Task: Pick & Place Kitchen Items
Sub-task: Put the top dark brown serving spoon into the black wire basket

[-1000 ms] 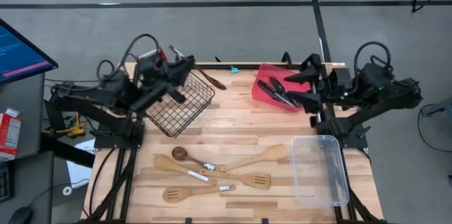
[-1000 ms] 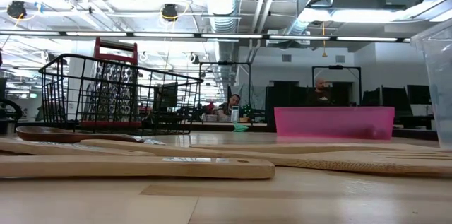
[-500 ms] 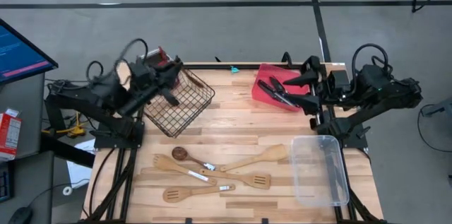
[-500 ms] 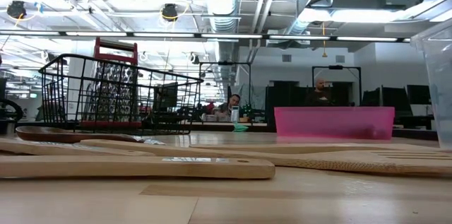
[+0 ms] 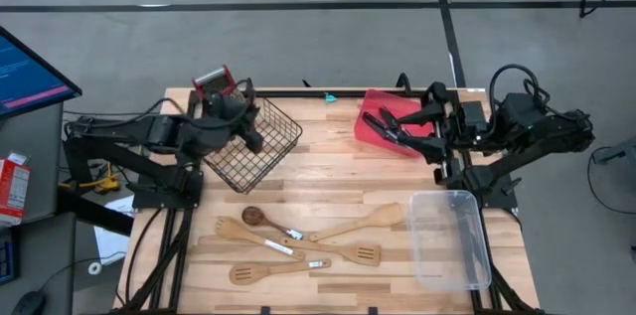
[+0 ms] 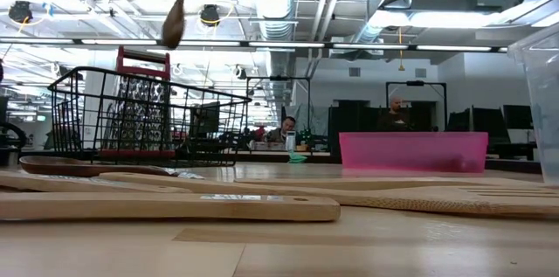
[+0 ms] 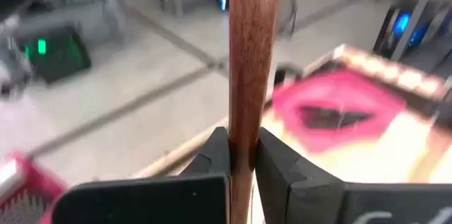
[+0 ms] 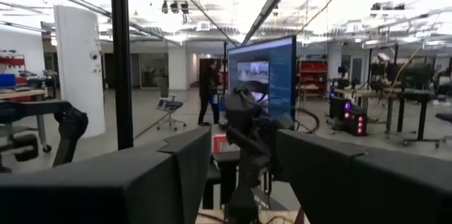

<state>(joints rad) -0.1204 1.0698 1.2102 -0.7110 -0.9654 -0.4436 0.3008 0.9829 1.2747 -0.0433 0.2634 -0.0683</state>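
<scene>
1. Over by the wire basket (image 5: 256,143), the left gripper (image 7: 240,155) had its jaws clamped on a dark wooden spoon (image 7: 248,54), handle upright, the nearer arm for that drop.
2. Right gripper (image 5: 429,116) sat over the red tray (image 5: 378,102), jaws half apart, empty.
3. The low view showed the spoon dangling above the basket; other utensils (image 5: 298,245) lay on the bench (image 5: 338,186).

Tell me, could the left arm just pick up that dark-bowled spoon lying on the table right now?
Probably not yet. The left gripper is shut on a brown wooden utensil above the wire basket. The dark-bowled spoon lies uncovered, but the gripper is occupied.
</scene>
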